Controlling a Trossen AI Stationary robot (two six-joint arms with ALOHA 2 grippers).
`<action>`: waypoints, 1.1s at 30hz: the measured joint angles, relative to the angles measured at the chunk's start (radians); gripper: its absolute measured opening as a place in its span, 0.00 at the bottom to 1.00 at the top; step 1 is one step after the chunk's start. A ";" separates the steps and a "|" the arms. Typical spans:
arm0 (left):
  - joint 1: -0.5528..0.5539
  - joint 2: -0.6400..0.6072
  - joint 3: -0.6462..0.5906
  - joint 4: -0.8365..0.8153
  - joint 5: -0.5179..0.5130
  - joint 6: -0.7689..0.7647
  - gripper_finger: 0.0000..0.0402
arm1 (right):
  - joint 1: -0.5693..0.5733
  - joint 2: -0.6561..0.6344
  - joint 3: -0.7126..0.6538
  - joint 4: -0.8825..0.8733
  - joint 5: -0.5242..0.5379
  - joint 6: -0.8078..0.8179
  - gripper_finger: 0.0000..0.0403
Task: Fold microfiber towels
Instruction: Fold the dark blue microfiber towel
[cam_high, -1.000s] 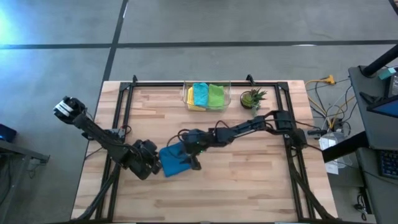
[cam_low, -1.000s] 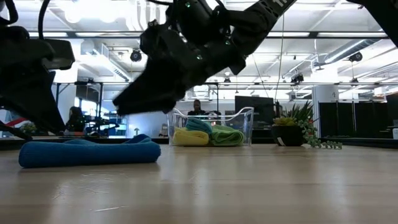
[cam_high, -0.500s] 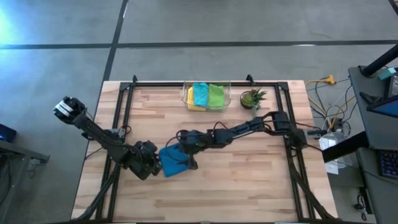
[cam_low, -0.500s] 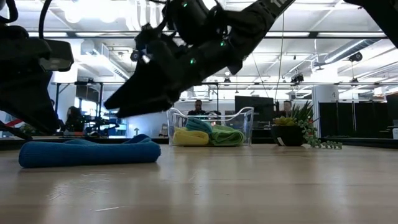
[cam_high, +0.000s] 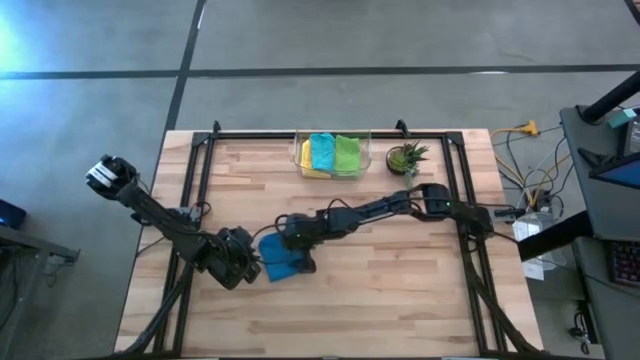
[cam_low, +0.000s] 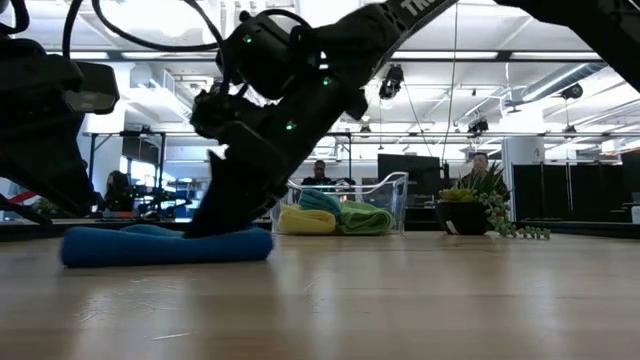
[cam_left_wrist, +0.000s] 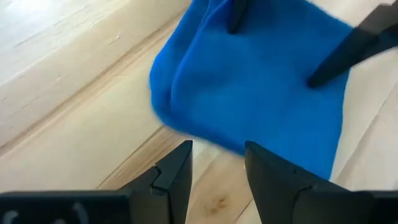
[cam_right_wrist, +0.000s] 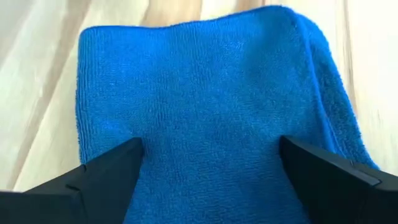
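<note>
The folded blue towel lies toward the table's left edge. The right tool, spread wide, presses it; smooth evenly. The left tool, half-open, holds nothing.

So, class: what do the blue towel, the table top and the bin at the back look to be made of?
Blue towel: soft fabric, fine looped nap, probably microfiber. Table top: pale wood strips, grain visible, slightly shiny. Bin: clear, likely plastic; towels show through.
</note>
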 joint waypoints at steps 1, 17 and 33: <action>0.000 0.000 0.000 0.000 0.000 0.000 0.32 | 0.000 -0.001 -0.001 -0.029 0.002 0.000 0.93; 0.002 0.000 0.000 0.014 -0.043 0.001 0.32 | 0.085 -0.048 -0.021 -0.373 0.037 0.341 0.93; 0.002 0.000 0.000 0.027 -0.126 0.038 0.32 | 0.209 -0.244 -0.078 -0.631 0.288 0.553 0.93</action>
